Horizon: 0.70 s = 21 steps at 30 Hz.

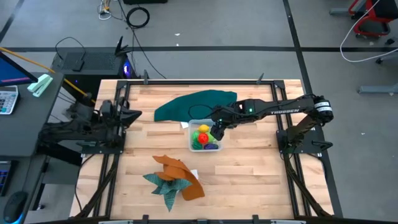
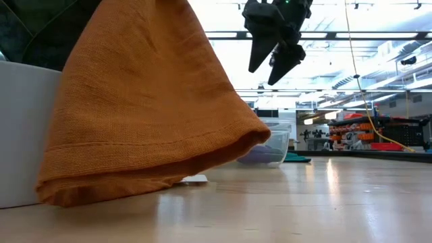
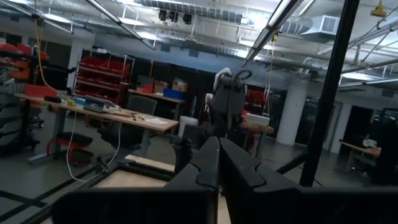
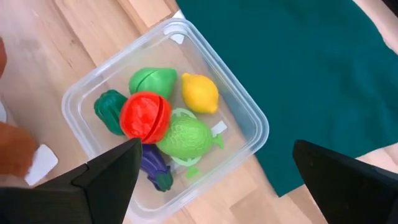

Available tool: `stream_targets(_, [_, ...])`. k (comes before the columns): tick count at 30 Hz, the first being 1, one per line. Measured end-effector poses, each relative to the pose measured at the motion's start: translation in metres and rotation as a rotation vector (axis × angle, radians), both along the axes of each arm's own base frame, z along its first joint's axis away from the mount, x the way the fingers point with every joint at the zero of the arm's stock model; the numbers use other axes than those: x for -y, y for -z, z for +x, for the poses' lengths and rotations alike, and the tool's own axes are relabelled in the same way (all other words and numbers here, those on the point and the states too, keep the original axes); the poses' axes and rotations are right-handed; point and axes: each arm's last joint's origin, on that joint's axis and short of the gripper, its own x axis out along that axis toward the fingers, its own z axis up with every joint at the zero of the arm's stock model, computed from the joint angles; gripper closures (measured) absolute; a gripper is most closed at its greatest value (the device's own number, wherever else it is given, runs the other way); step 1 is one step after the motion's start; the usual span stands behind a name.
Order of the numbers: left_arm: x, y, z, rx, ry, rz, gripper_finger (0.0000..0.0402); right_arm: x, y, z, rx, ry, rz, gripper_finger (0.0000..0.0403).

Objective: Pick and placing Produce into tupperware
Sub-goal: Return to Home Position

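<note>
right tool (image 1: 218, 132): hangs above the right side of the tupperware (image 1: 205, 122), clear of its rim. its two fingers (image 4: 112, 168) are spread wide and hold nothing.

tupperware: stands on the worktop (image 1: 249, 180) about midway between the left and right edges, a little nearer the far edge than the near one. its far side touches the dark green cloth (image 1: 193, 104), which is spread toward the far edge.

produce: every piece in sight lies inside the tupperware.
- the red tomato (image 4: 145, 116) sits on top, near the middle.
- the light green piece (image 4: 186, 138) rests against the red tomato.
- the yellow lemon (image 4: 199, 92) and the green piece (image 4: 152, 81) lie side by side.
- the darker green piece (image 4: 110, 111) is at one wall, partly under the tomato.
- the purple eggplant (image 4: 154, 167) is low down, against another wall.

left tool (image 1: 134, 114): its fingers are pressed together and hold nothing. it is over the left edge of the worktop, well apart from the tupperware.

orange cloth (image 1: 180, 174) and teal cloth (image 1: 161, 186): bunched together toward the near edge, apart from the tupperware.

small white tag (image 1: 185, 125): lies flat on the worktop, just beside the tupperware's far-left corner.
</note>
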Motion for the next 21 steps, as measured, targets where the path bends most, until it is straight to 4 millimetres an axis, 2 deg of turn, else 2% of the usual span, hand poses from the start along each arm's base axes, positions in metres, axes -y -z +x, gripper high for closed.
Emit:
stream_targets(4, [0.0, 0.014, 0.006, -0.007, 0.0, -0.001, 0.0396, 0.0, 0.0, 0.0, 0.004, 0.019, 0.01, 0.0025])
stream_targets(10, [0.0, 0.034, 0.013, -0.001, 0.005, -0.009, 0.0384, 0.0, 0.0, 0.0, 0.011, 0.045, 0.023, 0.0025])
stream_targets(16, [0.003, 0.049, 0.018, 0.011, 0.044, -0.015, 0.0396, 0.0, 0.0, 0.0, 0.016, 0.068, 0.036, 0.0025])
stream_targets(21, [0.006, 0.064, 0.021, 0.022, 0.054, -0.028, 0.0386, 0.0, 0.0, 0.0, 0.017, 0.073, 0.038, 0.0025])
